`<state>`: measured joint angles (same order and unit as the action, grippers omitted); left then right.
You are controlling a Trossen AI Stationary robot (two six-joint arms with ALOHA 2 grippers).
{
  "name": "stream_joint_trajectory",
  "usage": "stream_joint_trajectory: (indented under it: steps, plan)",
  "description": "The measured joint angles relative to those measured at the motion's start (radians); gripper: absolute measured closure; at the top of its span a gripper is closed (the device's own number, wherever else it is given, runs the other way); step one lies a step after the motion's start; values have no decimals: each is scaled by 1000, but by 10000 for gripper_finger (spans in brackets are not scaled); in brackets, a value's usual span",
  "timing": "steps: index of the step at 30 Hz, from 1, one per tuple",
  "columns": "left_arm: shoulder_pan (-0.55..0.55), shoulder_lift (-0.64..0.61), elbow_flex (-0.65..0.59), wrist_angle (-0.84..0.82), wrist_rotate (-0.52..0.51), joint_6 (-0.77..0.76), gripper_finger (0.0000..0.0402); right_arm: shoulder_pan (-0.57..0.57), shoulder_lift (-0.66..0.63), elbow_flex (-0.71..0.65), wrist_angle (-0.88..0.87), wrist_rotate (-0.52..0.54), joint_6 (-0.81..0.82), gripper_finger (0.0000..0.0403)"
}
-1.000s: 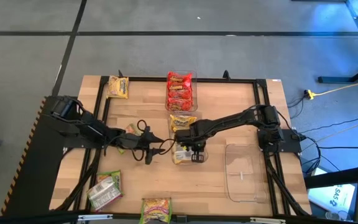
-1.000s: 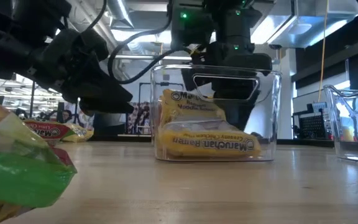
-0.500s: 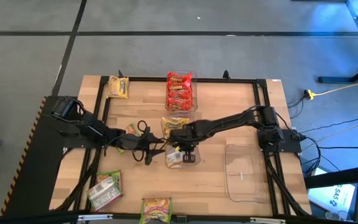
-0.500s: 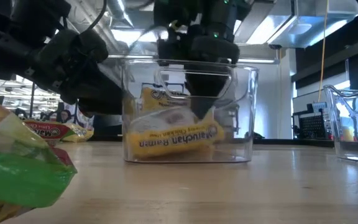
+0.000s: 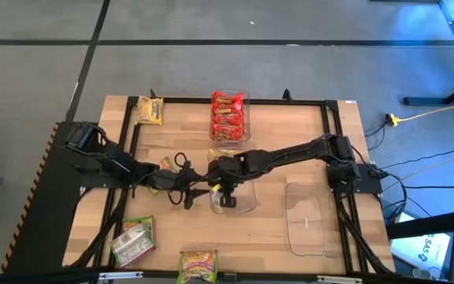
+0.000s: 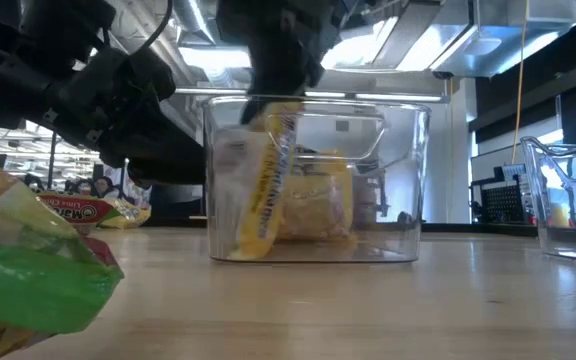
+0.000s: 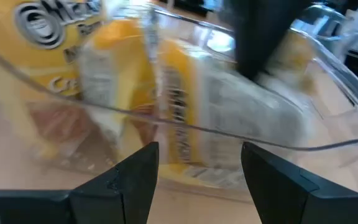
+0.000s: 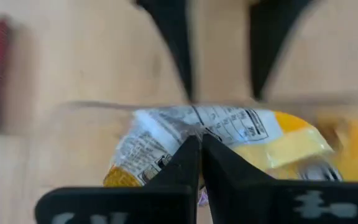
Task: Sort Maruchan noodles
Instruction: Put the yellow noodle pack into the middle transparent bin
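Inside clear bin [image 6: 408, 180] — right tool [image 8: 197, 146], yellow packet [image 6: 268, 190]

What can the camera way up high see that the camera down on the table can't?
Only the high camera shows the red packets filling the far bin and a yellow packet at the far corner. Only the low camera shows a yellow packet on edge in the bin. Both show the middle bin and right gripper.
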<state>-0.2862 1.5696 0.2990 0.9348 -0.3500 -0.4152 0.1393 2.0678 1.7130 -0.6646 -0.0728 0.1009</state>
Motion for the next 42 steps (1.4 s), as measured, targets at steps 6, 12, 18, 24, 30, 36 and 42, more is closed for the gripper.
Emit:
stream_joint_trajectory:
  steps: [6,12,18,24,30,36,42]
  plan:
    - [1,0,1,0,-11,0,179,1,13,-2,80,-32,3,393]
    - [1,0,1,1,-8,0,179,-1,31,-2,125,-36,29,360]
    - [0,0,1,-1,-6,0,179,-1,31,69,35,-53,31,253]
    - [0,0,1,-1,-7,0,179,-1,29,330,-335,-43,154,174]
    - [0,0,1,-13,0,-52,179,20,28,384,-529,72,513,149]
    - [-7,0,1,-14,1,-81,179,42,39,304,-365,76,755,148]
    - [-44,0,1,-17,5,-101,179,47,58,232,-258,81,865,148]
